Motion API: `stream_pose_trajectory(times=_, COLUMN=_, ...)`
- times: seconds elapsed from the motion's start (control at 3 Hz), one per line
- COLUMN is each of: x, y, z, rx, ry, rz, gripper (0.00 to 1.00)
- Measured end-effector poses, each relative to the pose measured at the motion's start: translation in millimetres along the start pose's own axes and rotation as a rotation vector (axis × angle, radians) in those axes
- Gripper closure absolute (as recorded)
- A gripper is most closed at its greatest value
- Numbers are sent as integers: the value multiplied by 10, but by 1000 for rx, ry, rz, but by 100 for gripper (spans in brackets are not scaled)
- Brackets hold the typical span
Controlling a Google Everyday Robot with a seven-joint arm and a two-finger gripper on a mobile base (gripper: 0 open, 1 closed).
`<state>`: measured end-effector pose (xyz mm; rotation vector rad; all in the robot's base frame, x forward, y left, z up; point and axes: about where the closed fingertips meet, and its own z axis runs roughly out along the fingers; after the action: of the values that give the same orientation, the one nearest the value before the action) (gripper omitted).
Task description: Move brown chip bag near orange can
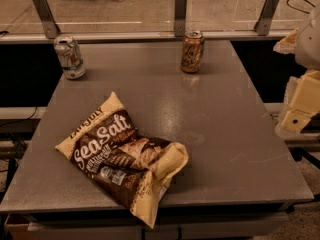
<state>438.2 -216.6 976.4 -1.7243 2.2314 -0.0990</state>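
The brown chip bag lies flat on the grey table near its front left, with white "Sea Salt" lettering and cream-yellow ends; one end hangs slightly over the front edge. The orange can stands upright at the table's far edge, right of centre, well apart from the bag. My gripper is at the right edge of the view, beyond the table's right side and above floor level, far from both the bag and the can. It holds nothing that I can see.
A white-and-green can stands upright at the table's far left corner. A glass barrier on metal posts runs along the far edge of the table. Part of the pale arm is at the upper right.
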Motion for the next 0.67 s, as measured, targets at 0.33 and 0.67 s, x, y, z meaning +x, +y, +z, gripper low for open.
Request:
stream_pose_trajectory(times=0.33, x=-6, y=-2, z=-7, rx=3, ry=-4, rz=1, gripper=0)
stream_pose_trajectory(times=0.67, x=-208, y=70, z=103, rx=-29, ry=-87, rz=1, gripper=0)
